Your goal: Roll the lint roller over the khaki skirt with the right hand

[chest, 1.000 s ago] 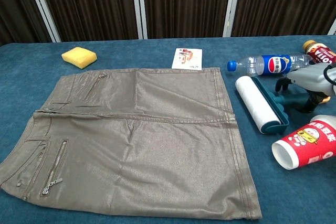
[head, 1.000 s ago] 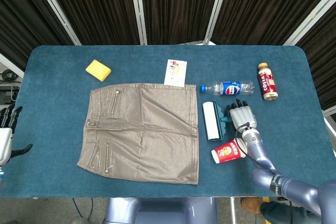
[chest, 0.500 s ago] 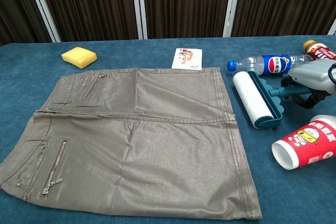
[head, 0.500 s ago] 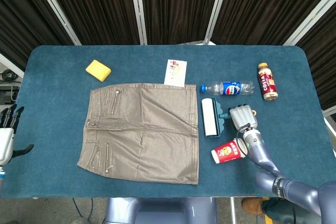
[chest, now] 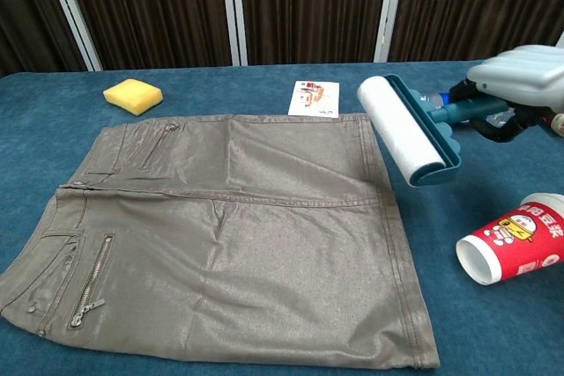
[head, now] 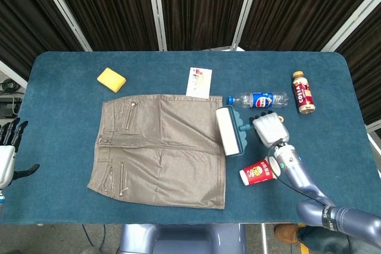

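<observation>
The khaki skirt (head: 162, 146) (chest: 229, 235) lies flat across the middle of the blue table, waistband to the left. My right hand (head: 269, 128) (chest: 522, 75) grips the teal handle of the lint roller (head: 228, 131) (chest: 405, 129). The white roller is lifted off the table and hangs over the skirt's right edge. My left hand (head: 7, 153) stays off the table's left edge, empty, with its fingers spread apart; the chest view does not show it.
A red paper cup (head: 258, 172) (chest: 511, 239) lies on its side just below my right hand. A Pepsi bottle (head: 257, 99), a brown drink bottle (head: 303, 92), a small card (head: 199, 81) and a yellow sponge (head: 111, 79) sit along the far side.
My right hand closed on the roller's handle, lifted it off the table and carried it left, from beside the skirt to above its right edge.
</observation>
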Controlling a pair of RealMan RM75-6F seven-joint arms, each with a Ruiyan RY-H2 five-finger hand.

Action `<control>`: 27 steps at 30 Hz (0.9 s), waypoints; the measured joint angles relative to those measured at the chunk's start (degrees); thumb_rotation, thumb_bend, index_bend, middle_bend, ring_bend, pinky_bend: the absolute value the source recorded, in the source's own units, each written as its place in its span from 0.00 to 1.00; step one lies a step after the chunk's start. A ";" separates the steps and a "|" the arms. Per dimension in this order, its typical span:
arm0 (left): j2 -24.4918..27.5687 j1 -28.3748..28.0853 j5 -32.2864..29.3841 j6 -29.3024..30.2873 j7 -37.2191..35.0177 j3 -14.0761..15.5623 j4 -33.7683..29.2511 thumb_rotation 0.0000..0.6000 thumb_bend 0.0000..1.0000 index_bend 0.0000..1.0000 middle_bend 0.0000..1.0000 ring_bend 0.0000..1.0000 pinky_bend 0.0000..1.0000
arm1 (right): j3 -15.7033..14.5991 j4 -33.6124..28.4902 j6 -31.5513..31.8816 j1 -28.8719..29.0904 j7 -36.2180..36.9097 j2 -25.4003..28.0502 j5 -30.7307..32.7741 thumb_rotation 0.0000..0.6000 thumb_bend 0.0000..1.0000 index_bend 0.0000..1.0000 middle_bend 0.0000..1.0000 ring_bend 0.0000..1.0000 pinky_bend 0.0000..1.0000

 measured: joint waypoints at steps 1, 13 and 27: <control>0.09 -0.02 -0.04 -0.05 -0.24 -0.03 0.00 1.00 0.00 0.00 0.00 0.00 0.00 | 0.28 -1.68 -0.21 0.77 -0.76 0.51 -0.48 1.00 0.83 0.49 0.50 0.37 0.38; 1.25 -0.27 -1.66 -1.23 -3.26 -0.77 0.55 1.00 0.00 0.00 0.00 0.00 0.00 | 0.72 -8.52 -6.46 11.47 -14.37 -5.85 -0.41 1.00 0.85 0.49 0.50 0.38 0.40; 2.28 -0.17 -2.02 -1.94 -5.94 -0.81 1.16 1.00 0.00 0.00 0.00 0.00 0.00 | -1.28 -5.75 -7.31 17.89 -25.07 -17.64 4.69 1.00 0.88 0.50 0.51 0.39 0.40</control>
